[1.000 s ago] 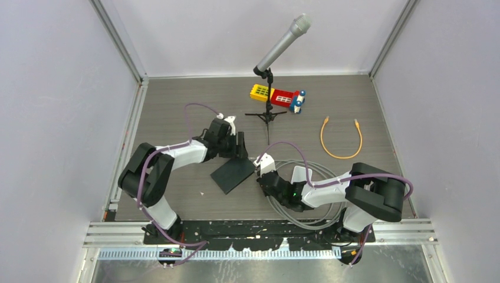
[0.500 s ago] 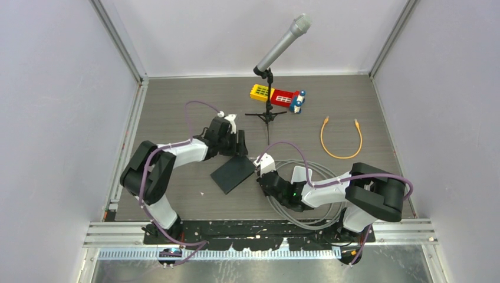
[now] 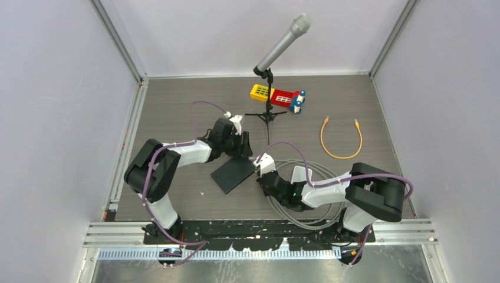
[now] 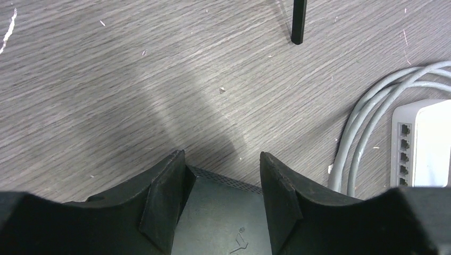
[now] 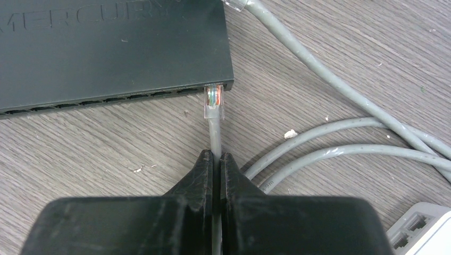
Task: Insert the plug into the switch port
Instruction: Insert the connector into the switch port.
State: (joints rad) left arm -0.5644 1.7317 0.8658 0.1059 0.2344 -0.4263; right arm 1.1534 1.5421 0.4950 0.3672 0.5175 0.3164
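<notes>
The black network switch [image 3: 234, 173] lies flat mid-table; its row of ports shows in the right wrist view [image 5: 106, 48]. My right gripper [image 3: 260, 178] [image 5: 216, 156] is shut on the grey cable [image 5: 215, 133] just behind its clear plug [image 5: 214, 101]. The plug's tip meets the rightmost port at the switch's corner. My left gripper [image 3: 240, 150] [image 4: 223, 164] is open, its fingers [image 4: 167, 202] straddling the switch's far corner [image 4: 228, 218]. I cannot tell whether they press on it.
Coils of grey cable [image 3: 306, 200] lie under my right arm. A white switch [image 4: 425, 143] sits beside them. A microphone stand [image 3: 268, 88], toy blocks [image 3: 280, 96] and an orange cable [image 3: 341, 138] are further back.
My left gripper has shifted a little to the right along the switch's far side. My right gripper and the plug have not moved.
</notes>
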